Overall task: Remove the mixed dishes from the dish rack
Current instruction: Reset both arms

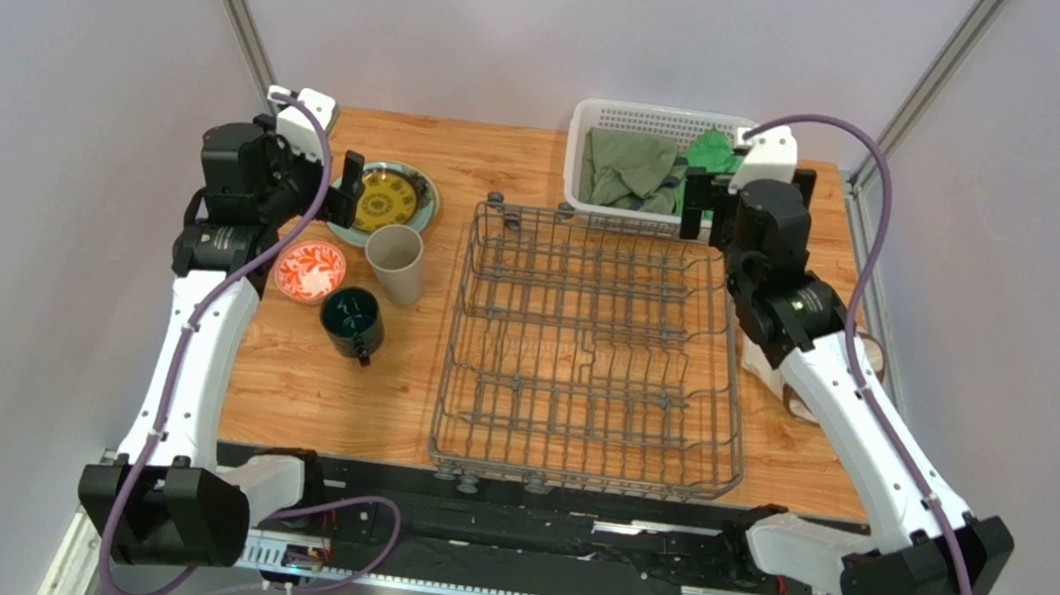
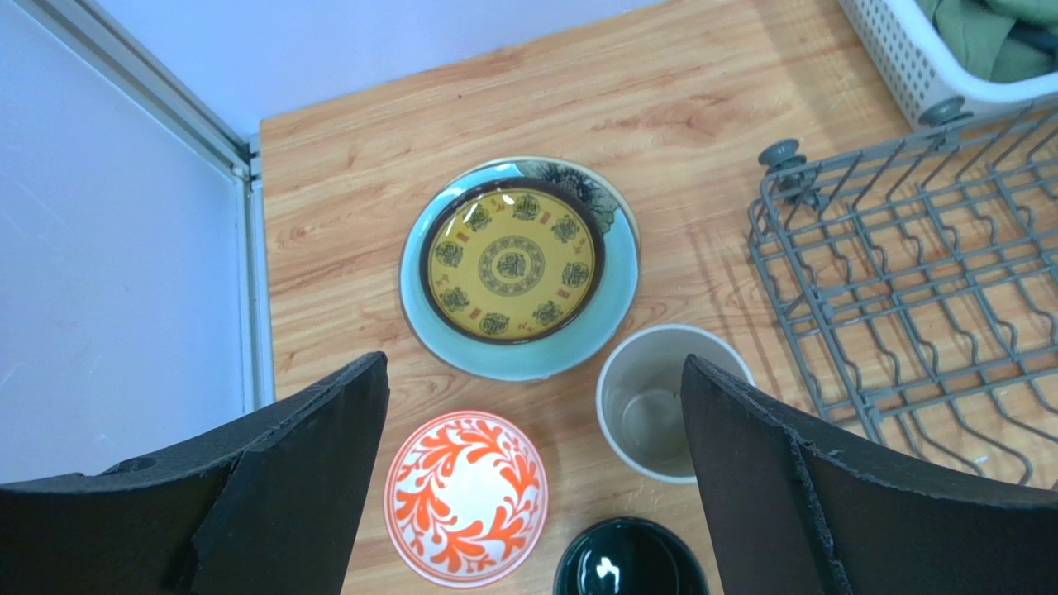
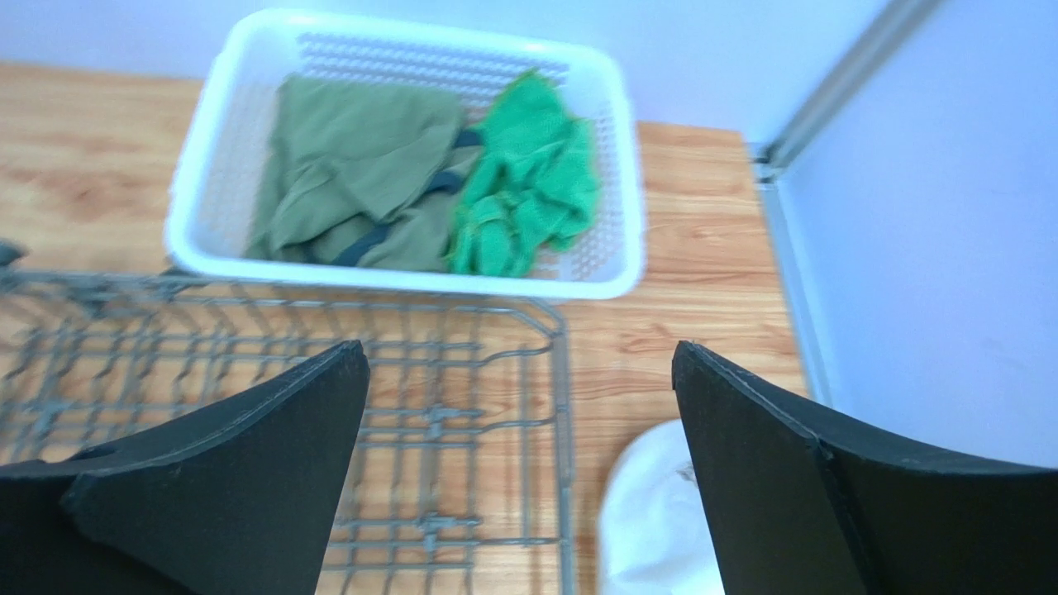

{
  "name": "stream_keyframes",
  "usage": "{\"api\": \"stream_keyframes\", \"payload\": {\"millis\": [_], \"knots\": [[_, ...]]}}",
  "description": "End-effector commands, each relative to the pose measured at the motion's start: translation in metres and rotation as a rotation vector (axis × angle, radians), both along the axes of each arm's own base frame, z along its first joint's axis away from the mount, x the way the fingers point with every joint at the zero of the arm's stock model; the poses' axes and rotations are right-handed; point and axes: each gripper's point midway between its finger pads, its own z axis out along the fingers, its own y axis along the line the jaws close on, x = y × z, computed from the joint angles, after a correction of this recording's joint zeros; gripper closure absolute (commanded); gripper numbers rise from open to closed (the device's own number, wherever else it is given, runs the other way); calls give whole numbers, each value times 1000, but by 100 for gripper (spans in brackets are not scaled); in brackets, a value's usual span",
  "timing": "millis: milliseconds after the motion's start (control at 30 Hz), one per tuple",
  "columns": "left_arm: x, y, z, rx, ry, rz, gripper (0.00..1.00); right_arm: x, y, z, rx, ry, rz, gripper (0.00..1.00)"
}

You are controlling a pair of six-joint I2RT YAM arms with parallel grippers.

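Grey wire dish rack [image 1: 590, 350] stood on the wooden desk [image 1: 802, 464]. Left of it sat the yellow-and-green plate [image 2: 513, 263] atop a pale green plate [image 2: 497, 360], tall beige cup [image 2: 664, 403], red-and-white bowl [image 2: 463, 496] and dark teal mug [image 2: 627, 564]. Left gripper [image 2: 534, 372] and right gripper [image 3: 519, 353] gaped wide, empty.

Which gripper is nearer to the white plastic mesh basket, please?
Right. The right gripper hangs just short of the basket; the left gripper is beyond the grey wire rack, by the stacked plates.

Items were a yellow plate [image 2: 512, 264] with brown border and green medallions, pale green plate [image 2: 522, 360], white bowl [image 2: 465, 496] with red-orange leaf scrolls, dark teal mug [image 2: 627, 564], beige cup [image 2: 671, 399], grey wire rack [image 1: 598, 347], white mesh basket [image 3: 410, 275], olive cloth [image 3: 360, 161], bright green cloth [image 3: 528, 186].
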Motion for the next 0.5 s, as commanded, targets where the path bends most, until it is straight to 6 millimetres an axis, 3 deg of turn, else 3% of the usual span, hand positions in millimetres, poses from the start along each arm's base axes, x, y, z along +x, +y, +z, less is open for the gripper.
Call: {"api": "stream_keyframes", "payload": {"millis": [0, 233, 467], "knots": [[2, -2, 28, -81, -124, 26, 4, -18, -43, 46, 12, -198, -171, 0], [3, -7, 17, -94, -128, 1, 4, -35, -55, 50, 17, -269, -161, 0], [-4, -11, 30, -108, -188, -12, 4, -29, -55, 43, -12, -243, -166, 0]]}}
